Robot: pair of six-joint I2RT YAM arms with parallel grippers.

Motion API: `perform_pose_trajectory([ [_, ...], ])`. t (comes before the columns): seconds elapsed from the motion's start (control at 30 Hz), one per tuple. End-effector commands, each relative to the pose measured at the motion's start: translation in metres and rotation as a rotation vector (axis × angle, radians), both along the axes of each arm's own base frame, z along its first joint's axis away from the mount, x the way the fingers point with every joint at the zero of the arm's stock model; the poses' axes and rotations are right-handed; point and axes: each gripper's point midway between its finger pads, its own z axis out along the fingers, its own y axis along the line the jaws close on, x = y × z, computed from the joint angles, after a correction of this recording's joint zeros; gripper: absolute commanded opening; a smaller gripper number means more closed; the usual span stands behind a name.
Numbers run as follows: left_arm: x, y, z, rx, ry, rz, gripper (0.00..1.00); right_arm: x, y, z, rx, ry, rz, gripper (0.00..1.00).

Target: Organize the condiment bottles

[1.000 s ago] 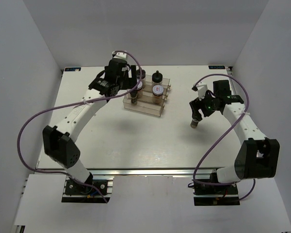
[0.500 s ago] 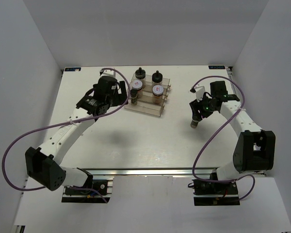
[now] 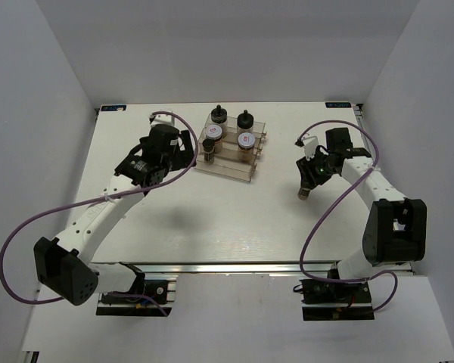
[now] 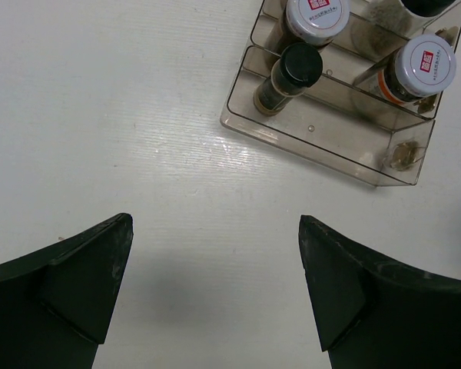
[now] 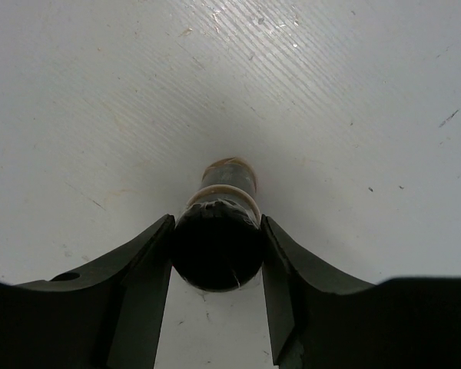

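Condiment bottles number six here: five stand in the rack and one is gripped by the right jaws. The white tabletop [image 3: 212, 219] carries the lot. On it sits the clear stepped plastic rack [image 3: 231, 168], ahead of the left jaws and off to their right side. It is well apart from the right jaws, which are out beyond its right end.

The left jaws are spread wide with nothing gripped. In the left wrist view only tabletop shows between them, and the rack [image 4: 330, 142] lies near but not touching.

On the rack's top step, farthest from the left jaws, stand the left whitish bottle [image 3: 218, 116] and the right whitish bottle [image 3: 246, 119], both black-capped and upright. On the middle step are the left jar [image 3: 213, 133] and the right jar [image 3: 247, 140], squat and dark, each under a white lid with a red label. The left wrist view shows these lids too, the left jar [image 4: 316, 14] at the frame's top edge. On the lowest step, nearest the left jaws and just in front of the left jar, stands the racked shaker [image 3: 208, 145], slim, dark and black-capped [image 4: 290, 75].

The held shaker [image 3: 305, 190] is between the right jaws, which are closed on its top, one finger pressing each side of the dark cap [image 5: 218, 240]. Its body points down at the tabletop. Whether its base touches the tabletop cannot be told.
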Motion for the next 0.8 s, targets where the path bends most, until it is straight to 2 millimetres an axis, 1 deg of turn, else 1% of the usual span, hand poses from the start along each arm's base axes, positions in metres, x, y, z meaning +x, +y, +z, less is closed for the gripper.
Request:
perform_pose_trajectory([
  [0.0,-0.007,0.009,0.015,-0.020,-0.037,0.029,0.98,0.003,0.002,0.004,0.000,-0.027,0.023,0.32],
  [0.03,-0.008,0.010,0.016,-0.023,-0.041,0.031,0.98,0.004,0.005,0.009,0.012,-0.030,0.032,0.27],
  [0.07,-0.009,0.011,0.015,-0.023,-0.041,0.033,0.98,0.005,0.007,0.013,0.018,-0.037,0.043,0.24],
  [0.1,-0.009,0.011,0.015,-0.023,-0.043,0.035,0.98,0.005,0.009,0.017,0.028,-0.042,0.051,0.12],
  [0.13,-0.011,0.012,0.017,-0.026,-0.048,0.039,0.98,0.007,0.014,0.026,0.043,-0.052,0.063,0.08],
  [0.17,-0.012,0.013,0.016,-0.026,-0.047,0.043,0.98,0.008,0.016,0.032,0.050,-0.063,0.072,0.01],
  [0.2,-0.012,0.014,0.015,-0.028,-0.047,0.045,0.98,0.009,0.022,0.038,0.058,-0.074,0.093,0.00],
  [0.23,-0.013,0.015,0.015,-0.032,-0.047,0.050,0.98,0.013,0.028,0.051,0.069,-0.097,0.109,0.00],
  [0.27,-0.015,0.016,0.017,-0.035,-0.053,0.050,0.98,0.015,0.033,0.058,0.075,-0.111,0.122,0.00],
  [0.3,-0.017,0.016,0.016,-0.037,-0.051,0.052,0.98,0.016,0.044,0.065,0.083,-0.123,0.147,0.00],
  [0.33,-0.018,0.017,0.014,-0.035,-0.048,0.054,0.98,0.018,0.050,0.072,0.093,-0.134,0.158,0.00],
  [0.37,-0.019,0.018,0.014,-0.038,-0.047,0.057,0.98,0.025,0.059,0.091,0.115,-0.168,0.172,0.00],
  [0.4,-0.022,0.019,0.014,-0.042,-0.048,0.060,0.98,0.026,0.071,0.097,0.135,-0.163,0.187,0.00],
  [0.47,-0.025,0.021,0.014,-0.049,-0.047,0.068,0.98,0.030,0.087,0.112,0.170,-0.179,0.213,0.00],
  [0.5,-0.027,0.022,0.016,-0.056,-0.056,0.071,0.98,0.036,0.102,0.123,0.186,-0.196,0.239,0.00],
  [0.57,-0.030,0.024,0.013,-0.066,-0.050,0.078,0.98,0.040,0.120,0.133,0.215,-0.207,0.258,0.00],
  [0.6,-0.032,0.023,0.012,-0.072,-0.048,0.077,0.98,0.046,0.135,0.142,0.231,-0.225,0.285,0.00],
  [0.67,-0.036,0.024,0.009,-0.091,-0.044,0.081,0.98,0.051,0.153,0.148,0.256,-0.229,0.301,0.00],
  [0.7,-0.038,0.023,0.007,-0.096,-0.038,0.080,0.98,0.053,0.166,0.142,0.262,-0.209,0.317,0.00],
  [0.73,-0.041,0.024,0.005,-0.101,-0.037,0.081,0.98,0.058,0.176,0.154,0.277,-0.235,0.331,0.00],
  [0.77,-0.042,0.024,0.005,-0.111,-0.038,0.086,0.98,0.061,0.183,0.155,0.287,-0.229,0.334,0.00],
])
